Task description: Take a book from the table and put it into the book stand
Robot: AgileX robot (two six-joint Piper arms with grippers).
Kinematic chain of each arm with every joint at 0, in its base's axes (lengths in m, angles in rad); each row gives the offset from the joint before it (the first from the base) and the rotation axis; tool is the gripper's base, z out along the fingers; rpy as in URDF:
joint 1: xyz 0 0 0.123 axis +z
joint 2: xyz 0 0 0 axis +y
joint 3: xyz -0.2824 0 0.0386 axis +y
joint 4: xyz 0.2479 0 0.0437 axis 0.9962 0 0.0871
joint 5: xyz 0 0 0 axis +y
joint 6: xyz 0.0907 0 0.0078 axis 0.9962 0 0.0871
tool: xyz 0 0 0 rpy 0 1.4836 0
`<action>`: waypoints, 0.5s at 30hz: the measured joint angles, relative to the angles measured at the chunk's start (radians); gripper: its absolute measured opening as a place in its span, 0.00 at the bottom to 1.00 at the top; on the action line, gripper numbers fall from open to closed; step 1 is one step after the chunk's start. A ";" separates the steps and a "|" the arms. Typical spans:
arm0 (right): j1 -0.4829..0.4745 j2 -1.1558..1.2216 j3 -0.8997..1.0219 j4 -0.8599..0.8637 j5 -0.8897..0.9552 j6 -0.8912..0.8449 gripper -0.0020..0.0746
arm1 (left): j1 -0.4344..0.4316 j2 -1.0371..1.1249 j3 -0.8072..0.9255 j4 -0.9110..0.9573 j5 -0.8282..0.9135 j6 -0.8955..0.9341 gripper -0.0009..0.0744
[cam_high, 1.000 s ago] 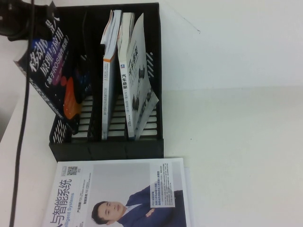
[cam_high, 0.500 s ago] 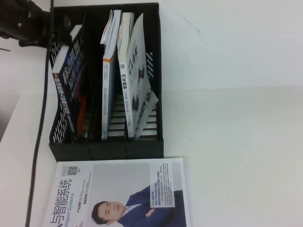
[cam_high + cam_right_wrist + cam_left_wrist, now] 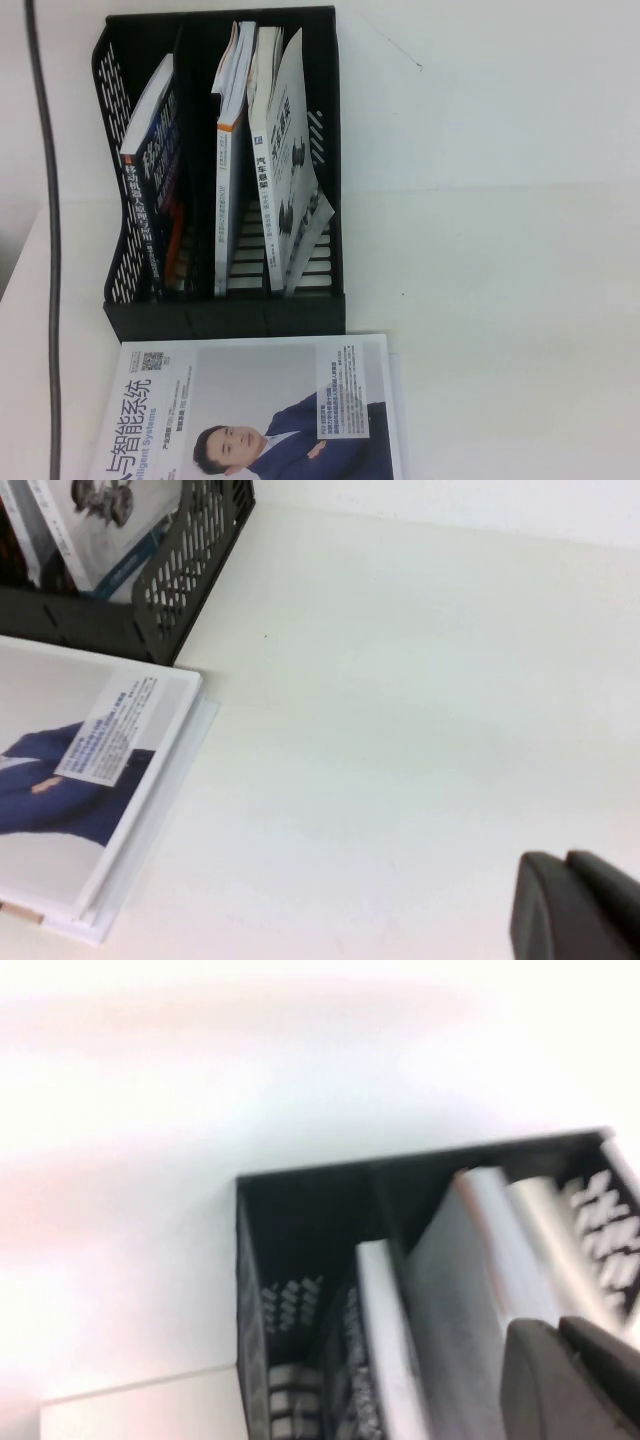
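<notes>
The dark navy book (image 3: 150, 190) stands tilted in the left slot of the black mesh book stand (image 3: 225, 312) on the white table (image 3: 480, 300). No gripper touches it. In the left wrist view my left gripper (image 3: 562, 1328) hovers above the stand (image 3: 300, 1210), fingers together and empty; the book's white page edge (image 3: 373, 1330) shows in the end slot. My right gripper (image 3: 566, 860) is shut and empty over bare table, away from the stand (image 3: 190, 550). Neither gripper shows in the high view.
White and grey books (image 3: 285, 170) fill the middle and right slots. A white-cover book picturing a suited man (image 3: 250, 410) lies flat in front of the stand, also in the right wrist view (image 3: 70, 770). A black cable (image 3: 45, 150) hangs at the left.
My left gripper carried the dark book over the left slot, set it in, let go and withdrew out of the high view. The book now stands in the slot.
</notes>
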 joint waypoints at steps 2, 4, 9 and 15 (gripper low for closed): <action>0.000 -0.062 0.106 -0.002 -0.076 0.021 0.03 | 0.000 -0.092 0.049 -0.004 -0.014 -0.002 0.01; 0.000 -0.111 0.202 -0.002 -0.149 0.044 0.03 | 0.000 -0.192 0.126 -0.006 -0.037 -0.002 0.01; 0.000 -0.184 0.403 -0.002 -0.317 0.106 0.03 | 0.000 -0.441 0.407 -0.004 -0.106 0.000 0.01; 0.000 -0.202 0.524 0.000 -0.472 0.151 0.03 | 0.000 -0.782 0.859 0.021 -0.313 0.043 0.01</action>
